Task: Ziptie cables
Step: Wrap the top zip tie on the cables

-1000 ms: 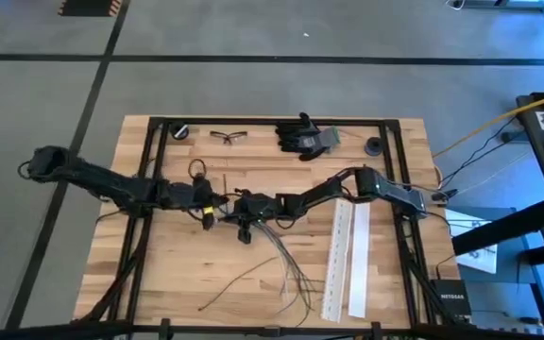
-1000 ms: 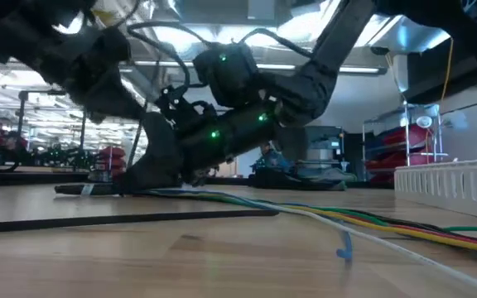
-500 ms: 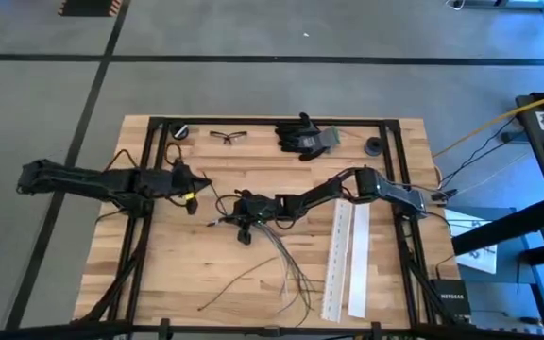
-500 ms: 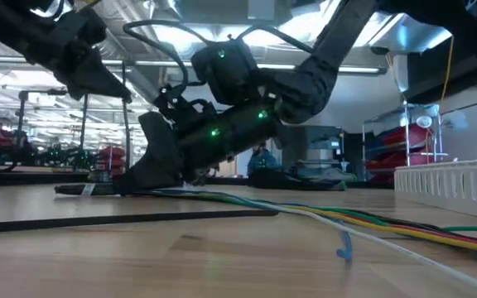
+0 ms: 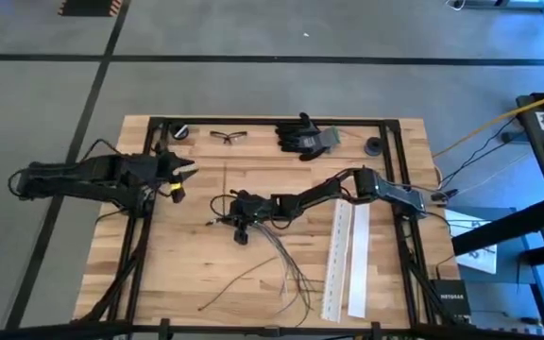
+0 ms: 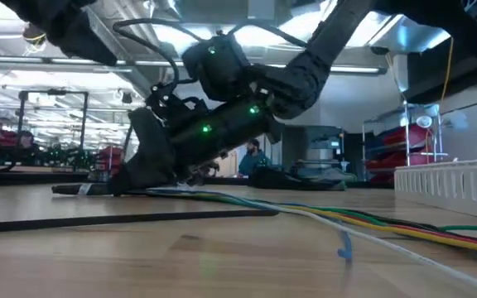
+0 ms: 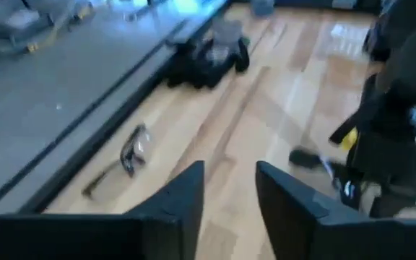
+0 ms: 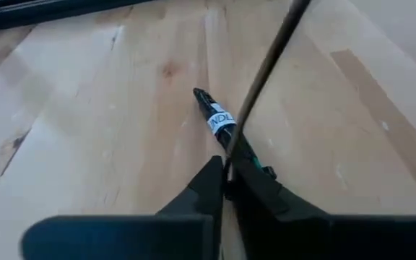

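Cables, thin many-coloured loose wires, fan across wooden surface; right hand pinches a zip tie at their gathered end; left hand narrowly parted, empty, raised.

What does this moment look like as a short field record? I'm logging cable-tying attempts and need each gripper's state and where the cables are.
right gripper: low at table centre, shut on a thin dark zip tie at the bundle's end
left gripper: raised over the table's left side, open, holding nothing
cables: fan out from the right gripper toward the near edge
white perforated strips: lying flat, right of the cables
safety glasses: at the far edge
black gloves: at the far edge
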### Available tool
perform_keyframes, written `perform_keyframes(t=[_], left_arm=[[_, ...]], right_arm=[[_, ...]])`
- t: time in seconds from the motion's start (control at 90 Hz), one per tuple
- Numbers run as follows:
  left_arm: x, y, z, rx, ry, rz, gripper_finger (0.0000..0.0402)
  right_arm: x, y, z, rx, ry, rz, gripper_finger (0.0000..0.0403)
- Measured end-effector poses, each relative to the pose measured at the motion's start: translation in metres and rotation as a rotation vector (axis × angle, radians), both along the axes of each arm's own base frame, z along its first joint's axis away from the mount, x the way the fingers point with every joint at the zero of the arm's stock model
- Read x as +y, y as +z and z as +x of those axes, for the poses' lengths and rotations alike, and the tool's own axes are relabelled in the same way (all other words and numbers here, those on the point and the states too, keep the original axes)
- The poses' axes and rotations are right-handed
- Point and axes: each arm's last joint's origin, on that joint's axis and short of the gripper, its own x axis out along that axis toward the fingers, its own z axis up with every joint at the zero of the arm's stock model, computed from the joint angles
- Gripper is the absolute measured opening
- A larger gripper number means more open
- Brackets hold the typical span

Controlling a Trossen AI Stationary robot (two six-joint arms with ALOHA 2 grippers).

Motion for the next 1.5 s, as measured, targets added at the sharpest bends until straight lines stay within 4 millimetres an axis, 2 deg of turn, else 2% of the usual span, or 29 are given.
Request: perform_keyframes(t=[0.1,0.167,0.333,0.422,0.667,0.933,1.222,1.378,1.5], left_arm=[[-0.003,-0.001,-0.001,-0.002,-0.046,-0.077,0.0158],[-0.006,-0.001,0.0,-0.005,-0.078,-0.104,0.0167],[-0.01,-0.004,0.004,0.024,-0.103,-0.121,0.0172],[-0.011,-0.006,0.007,0.042,-0.111,-0.123,0.0172],[-0.018,-0.014,0.016,0.11,-0.131,-0.16,0.017],[-0.03,-0.026,0.031,0.207,-0.158,-0.188,0.0145],[-0.033,-0.03,0.034,0.245,-0.169,-0.181,0.0139],[-0.032,-0.026,0.034,0.192,-0.133,-0.174,0.0138],[-0.033,-0.019,0.037,0.094,-0.141,-0.174,0.0138]], right_arm=[[-0.003,0.018,0.003,0.08,0.016,-0.039,0.0079],[-0.006,0.037,0.005,0.129,0.04,-0.084,0.0104],[-0.008,0.09,0.003,0.214,0.107,-0.219,0.0152],[-0.01,0.102,-0.002,0.285,0.108,-0.285,0.0168],[-0.011,0.149,-0.034,0.452,0.127,-0.359,0.0179],[-0.005,0.201,-0.068,0.468,0.067,-0.391,0.0179],[0.02,0.233,-0.103,0.46,-0.004,-0.423,0.0179],[0.035,0.213,-0.131,0.369,-0.071,-0.409,0.0179],[0.043,0.194,-0.152,0.138,-0.119,-0.301,0.0179]])
